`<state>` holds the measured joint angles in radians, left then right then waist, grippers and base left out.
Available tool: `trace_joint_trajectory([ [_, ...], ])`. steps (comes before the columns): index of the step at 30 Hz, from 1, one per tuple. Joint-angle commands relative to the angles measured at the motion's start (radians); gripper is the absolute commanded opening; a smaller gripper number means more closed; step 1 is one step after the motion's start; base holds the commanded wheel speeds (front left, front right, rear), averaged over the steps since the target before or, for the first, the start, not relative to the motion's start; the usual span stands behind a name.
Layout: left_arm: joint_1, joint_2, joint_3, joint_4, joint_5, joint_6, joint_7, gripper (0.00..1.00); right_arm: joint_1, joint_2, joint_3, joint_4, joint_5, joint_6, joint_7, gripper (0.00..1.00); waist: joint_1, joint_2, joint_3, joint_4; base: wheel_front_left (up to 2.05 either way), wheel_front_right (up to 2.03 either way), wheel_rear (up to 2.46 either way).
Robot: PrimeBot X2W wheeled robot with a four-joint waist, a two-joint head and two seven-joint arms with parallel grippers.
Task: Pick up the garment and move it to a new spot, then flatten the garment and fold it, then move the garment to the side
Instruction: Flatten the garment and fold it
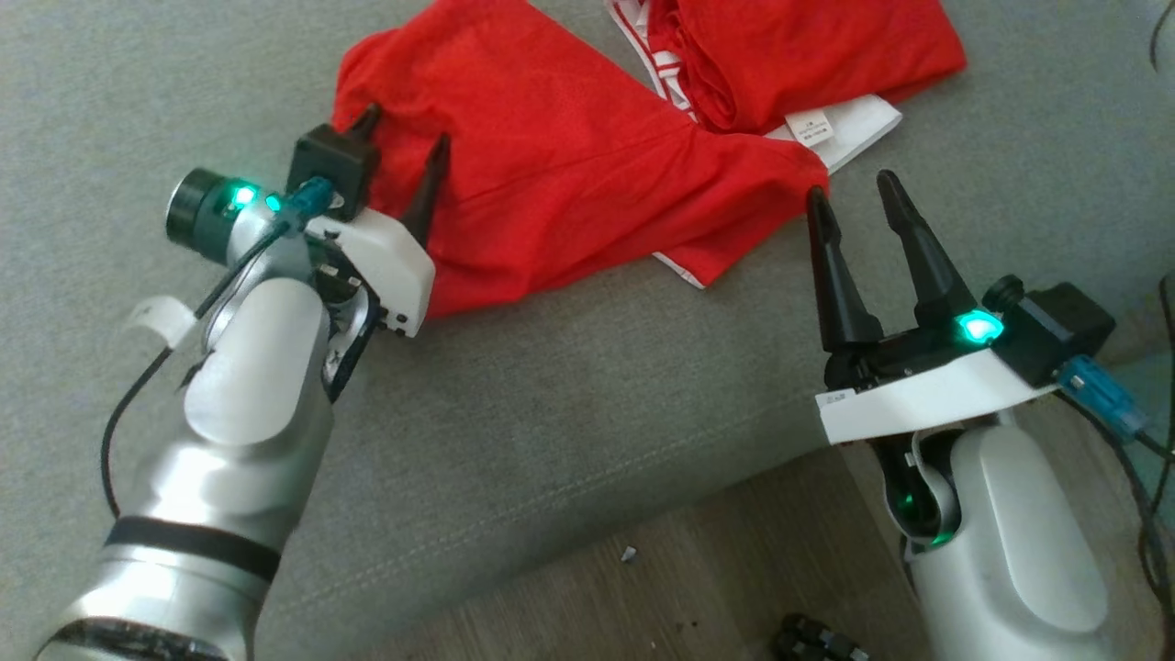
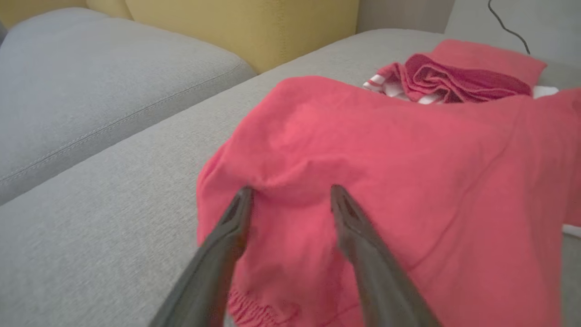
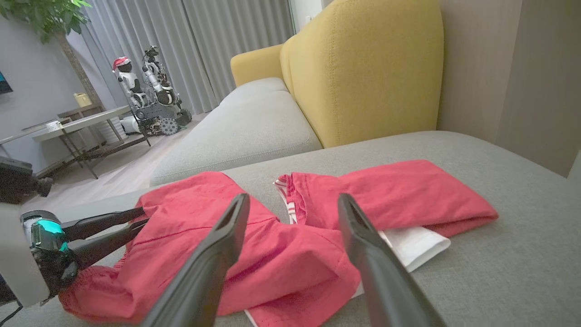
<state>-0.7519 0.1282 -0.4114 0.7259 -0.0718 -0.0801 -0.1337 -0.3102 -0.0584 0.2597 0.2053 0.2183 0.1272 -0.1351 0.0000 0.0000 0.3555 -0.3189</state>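
Red garment [image 1: 569, 174] lies rumpled, partly bunched, on grey sofa seat [image 1: 551, 404], far-centre; L tool [image 1: 407, 127] wide open w/ fingertips at garment's left end, nothing clamped; R tool [image 1: 852, 187] wide open, empty, just beside garment's near right edge.

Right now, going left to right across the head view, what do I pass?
left tool, open at the cloth's edge → red garment → right tool, open
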Motion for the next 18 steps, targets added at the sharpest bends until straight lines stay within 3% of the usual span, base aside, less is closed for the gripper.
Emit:
trace_joint_trajectory([
  [1,-0.048,0.033,0.016,-0.020,0.013,-0.004,-0.012,0.18,-0.024,0.008,0.024,-0.029,0.009,0.003,-0.012,1.00,0.0000,0.0000,0.004,-0.004,0.00,0.00,0.00],
  [2,-0.058,0.037,0.008,-0.011,0.020,-0.006,-0.017,0.00,-0.025,0.008,0.025,-0.026,0.011,0.003,-0.015,1.00,0.0000,0.0000,0.006,-0.006,0.00,0.00,0.00],
  [11,-0.180,0.097,0.027,-0.005,0.033,0.026,-0.085,0.00,-0.043,0.008,0.034,-0.010,0.025,0.003,-0.036,1.00,0.0000,0.0000,0.024,-0.016,0.00,0.00,0.00],
  [18,-0.250,0.151,0.079,-0.012,-0.008,0.025,-0.084,0.00,-0.050,0.008,0.040,0.002,0.034,0.003,-0.048,1.00,0.0000,0.0000,0.033,-0.021,0.00,0.00,0.00],
])
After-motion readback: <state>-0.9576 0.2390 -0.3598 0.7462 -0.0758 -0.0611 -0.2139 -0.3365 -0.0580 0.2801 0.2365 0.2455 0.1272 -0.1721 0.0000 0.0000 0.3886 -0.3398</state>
